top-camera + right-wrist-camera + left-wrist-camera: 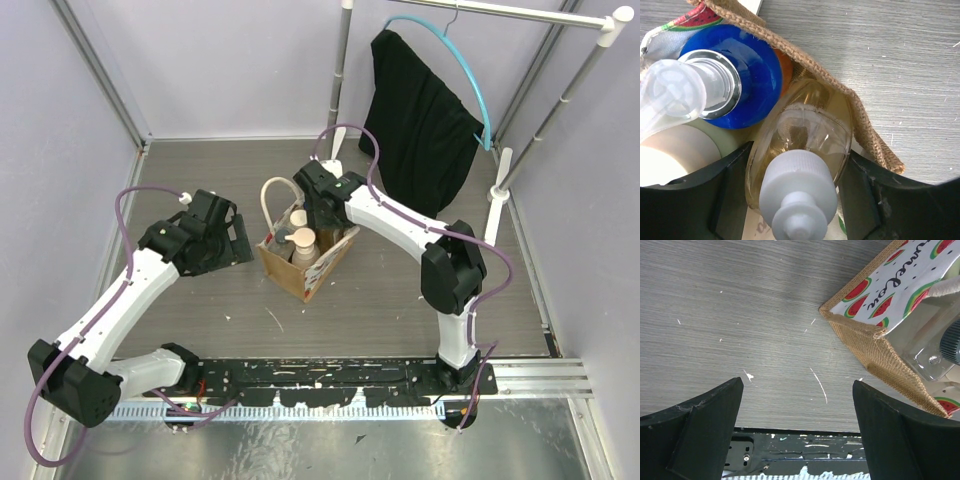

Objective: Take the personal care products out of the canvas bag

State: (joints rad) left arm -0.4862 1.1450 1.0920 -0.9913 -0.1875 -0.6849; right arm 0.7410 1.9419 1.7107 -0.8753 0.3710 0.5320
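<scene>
The canvas bag (pixel 300 272) stands upright mid-table with bottles in it. My right gripper (pixel 322 215) reaches down into its far side. In the right wrist view its fingers (pixel 799 155) press both sides of the clear amber bottle (pixel 805 125) with the white top (pixel 797 187), which stands inside the bag's burlap wall (pixel 867 132). Beside it are the orange bottle's blue cap (pixel 757 75), a clear pump head (pixel 670 95) and a cream cap (pixel 670 157). My left gripper (pixel 238 240) is open and empty over bare table (pixel 797 390), left of the bag's watermelon-print corner (pixel 880 355).
A black cloth garment (pixel 425 125) hangs on a blue hanger from the white rack (pixel 560 90) at the back right. A black mounting rail (pixel 330 375) runs along the near edge. Walls close in the left and back.
</scene>
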